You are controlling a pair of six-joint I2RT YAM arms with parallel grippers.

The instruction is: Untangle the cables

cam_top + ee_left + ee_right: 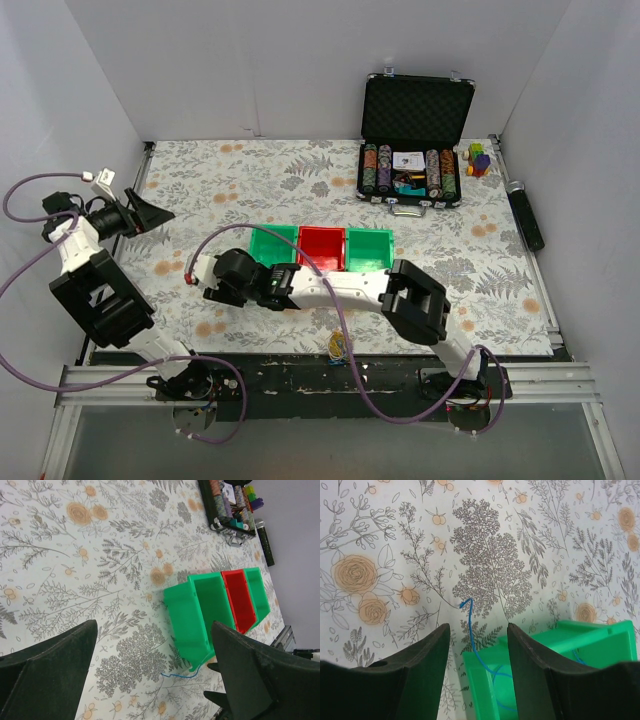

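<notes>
A thin blue cable (471, 630) runs out of the left green bin (590, 640), over its corner and onto the table, ending in a small hook. My right gripper (479, 630) hangs over that corner, open, with the cable lying between its fingers and touching neither. The left wrist view shows the same blue cable (182, 675) trailing from the left green bin (192, 625). My left gripper (154, 625) is wide open and holds nothing, off to the far left (150, 213). A small yellowish knot of cables (337, 346) lies at the table's front edge.
Three bins stand in a row: left green bin (272, 247), red bin (322, 248), right green bin (368, 250). An open black case of poker chips (415, 150) sits at the back right with coloured blocks (478, 158) beside it. A black cylinder (527, 215) lies along the right edge.
</notes>
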